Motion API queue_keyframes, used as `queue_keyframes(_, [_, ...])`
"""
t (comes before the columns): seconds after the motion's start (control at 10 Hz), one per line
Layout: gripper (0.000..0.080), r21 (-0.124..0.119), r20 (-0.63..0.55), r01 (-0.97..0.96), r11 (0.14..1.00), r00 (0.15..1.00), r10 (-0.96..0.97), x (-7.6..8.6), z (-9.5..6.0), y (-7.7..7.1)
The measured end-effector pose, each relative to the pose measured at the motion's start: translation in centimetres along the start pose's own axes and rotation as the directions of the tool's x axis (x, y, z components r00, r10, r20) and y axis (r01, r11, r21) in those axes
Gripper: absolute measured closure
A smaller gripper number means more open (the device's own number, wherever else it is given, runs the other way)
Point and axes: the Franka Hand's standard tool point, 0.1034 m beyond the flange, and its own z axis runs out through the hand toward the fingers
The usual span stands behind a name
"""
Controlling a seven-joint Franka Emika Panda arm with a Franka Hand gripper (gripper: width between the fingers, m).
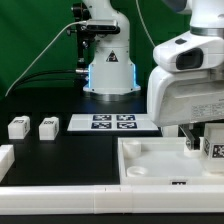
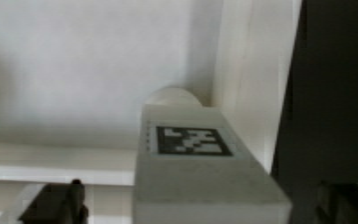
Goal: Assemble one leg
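A leg [image 2: 201, 150], a stubby white block with a black-and-white tag, stands between my gripper's [image 2: 197, 207] dark fingertips [image 2: 53, 203]. A light gap shows on each side of it, so the jaws are open around it. Its far end points into a corner of the large white tray-like piece [image 2: 87, 90]. In the exterior view the gripper [image 1: 204, 146] is low over the tray piece's [image 1: 150, 160] near right corner, with the tagged leg [image 1: 214, 150] in it. Two more legs [image 1: 18, 127] [image 1: 47, 126] lie on the black table at the exterior view's left.
The marker board [image 1: 112, 122] lies flat behind the tray piece. The robot's base [image 1: 108, 70] stands behind it. A white part [image 1: 5, 156] shows at the exterior view's left edge. A long white edge [image 1: 60, 197] runs along the front.
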Motion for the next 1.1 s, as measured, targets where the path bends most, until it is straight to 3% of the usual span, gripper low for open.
queue_keyframes(0.1, [0.0261,0.0,0.0,-0.001,1.0,1.0,0.001,0.01,0.0,0.12])
queue_keyframes(0.2, [0.0434,0.0,0.0,-0.002,1.0,1.0,0.002,0.02,0.0,0.18])
queue_keyframes(0.3, [0.0434,0.0,0.0,-0.002,1.0,1.0,0.002,0.02,0.01,0.18])
queue_keyframes(0.4, [0.0508,0.0,0.0,-0.002,1.0,1.0,0.002,0.02,0.01,0.19])
queue_keyframes(0.8, [0.0508,0.002,-0.001,-0.102,0.995,0.995,0.102,0.04,0.01,0.19])
queue_keyframes(1.1, [0.0508,0.006,0.002,-0.449,0.893,0.893,0.449,0.03,0.02,0.27])
